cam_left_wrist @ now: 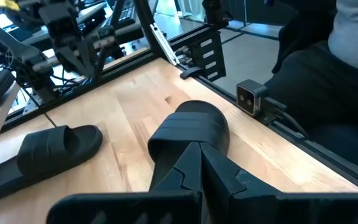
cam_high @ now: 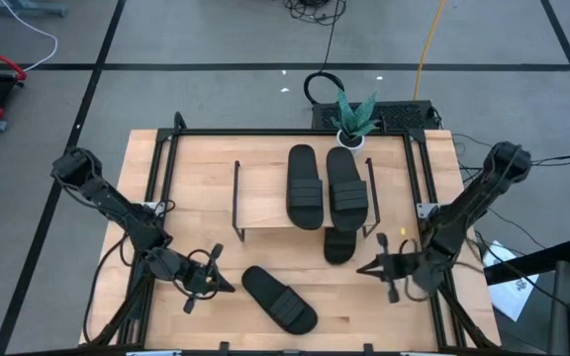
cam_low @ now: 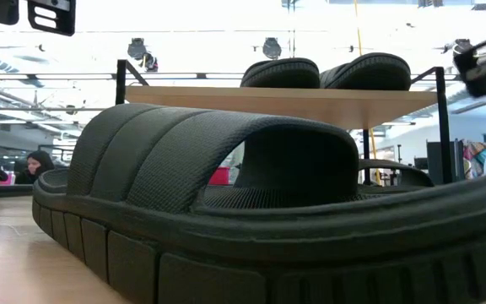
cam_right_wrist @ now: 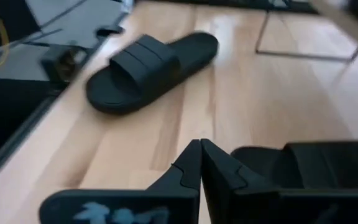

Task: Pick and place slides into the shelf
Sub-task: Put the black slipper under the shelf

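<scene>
The shelf (cam_high: 265, 198) stands mid-table, and two black slides (cam_high: 303, 186) (cam_high: 346, 188) lie side by side on its top board; they also show in the low view (cam_low: 281, 72) (cam_low: 369, 69). A third slide (cam_high: 339, 242) lies on the table, its far end under the board's front edge. A fourth slide (cam_high: 278, 297) lies flat on the table near the front and fills the low view (cam_low: 226, 211). My left gripper (cam_high: 228, 286) is shut just left of that slide's end. My right gripper (cam_high: 366, 267) is shut, right of the third slide.
A potted plant (cam_high: 352, 121) stands at the table's far edge behind the shelf. Black rails (cam_high: 161, 188) frame the table. A small camera (cam_left_wrist: 248, 99) sits on the near rail. Bare wood lies left of the shelf and between the two grippers.
</scene>
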Controlling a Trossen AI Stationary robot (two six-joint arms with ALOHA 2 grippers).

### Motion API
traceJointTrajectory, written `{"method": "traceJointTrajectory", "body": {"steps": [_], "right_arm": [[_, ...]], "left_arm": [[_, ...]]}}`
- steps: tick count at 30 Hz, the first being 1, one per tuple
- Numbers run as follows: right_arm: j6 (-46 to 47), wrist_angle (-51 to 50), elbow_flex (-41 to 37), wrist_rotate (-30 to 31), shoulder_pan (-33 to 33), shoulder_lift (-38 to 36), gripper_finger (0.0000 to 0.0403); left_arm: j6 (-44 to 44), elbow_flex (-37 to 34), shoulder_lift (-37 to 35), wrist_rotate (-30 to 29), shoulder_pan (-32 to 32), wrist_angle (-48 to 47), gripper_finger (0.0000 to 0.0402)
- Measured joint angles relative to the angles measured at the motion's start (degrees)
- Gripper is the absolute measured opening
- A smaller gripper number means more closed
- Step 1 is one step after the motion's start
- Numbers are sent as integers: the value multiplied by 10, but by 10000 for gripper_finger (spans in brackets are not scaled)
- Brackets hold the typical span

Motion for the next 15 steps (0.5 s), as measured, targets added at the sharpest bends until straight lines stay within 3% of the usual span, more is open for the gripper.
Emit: {"method": "traceJointTrajectory", "body": {"steps": [7, 15], "right_arm": [[45, 97, 0, -57, -46, 127, 0], [41, 196, 1, -122, -84, 211, 0]], "left_arm": [[0, 0, 0, 0, 0, 0, 5], [-4, 0, 0, 1, 0, 0, 5]]}}
